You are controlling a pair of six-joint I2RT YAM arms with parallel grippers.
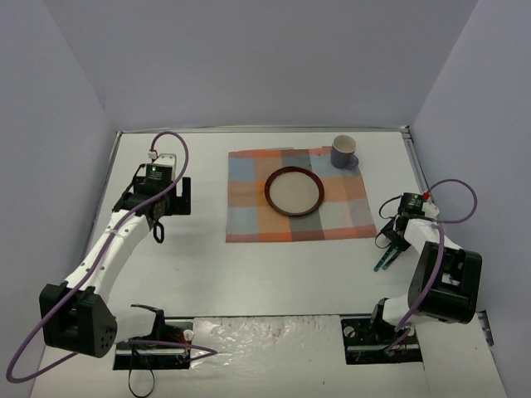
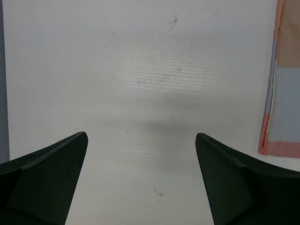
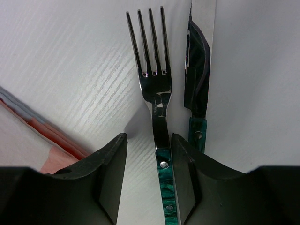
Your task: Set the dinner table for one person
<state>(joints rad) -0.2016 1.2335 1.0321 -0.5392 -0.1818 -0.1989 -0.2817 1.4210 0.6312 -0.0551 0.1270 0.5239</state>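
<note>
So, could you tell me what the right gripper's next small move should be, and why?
Probably close fully on the fork: the right gripper straddles its green handle, a gap showing on one side, with the knife just outside.

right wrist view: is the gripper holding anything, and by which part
Nothing gripped yet, it seems: the right gripper straddles the fork at its green handle, with a gap showing beside one finger.
</note>
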